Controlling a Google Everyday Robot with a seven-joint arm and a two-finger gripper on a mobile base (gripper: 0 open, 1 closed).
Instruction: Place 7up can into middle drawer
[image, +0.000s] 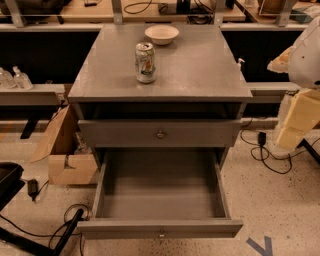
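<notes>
The 7up can (145, 62) stands upright on the grey cabinet top (200, 70), left of centre, silver-white with green lettering. The middle drawer (160, 200) is pulled fully out below, a deep grey tray with nothing in it and a small knob on its narrow front panel. My gripper (295, 122) hangs at the far right edge as a pale yellow part under the white arm (306, 55). It is beside the cabinet, well away from the can and holding nothing that shows.
A white bowl (161, 34) sits at the back of the cabinet top, behind the can. A closed grey drawer front with a knob (160, 134) is above the open drawer. A cardboard box (67, 150) and cables lie on the floor at the left, with more cables at the right.
</notes>
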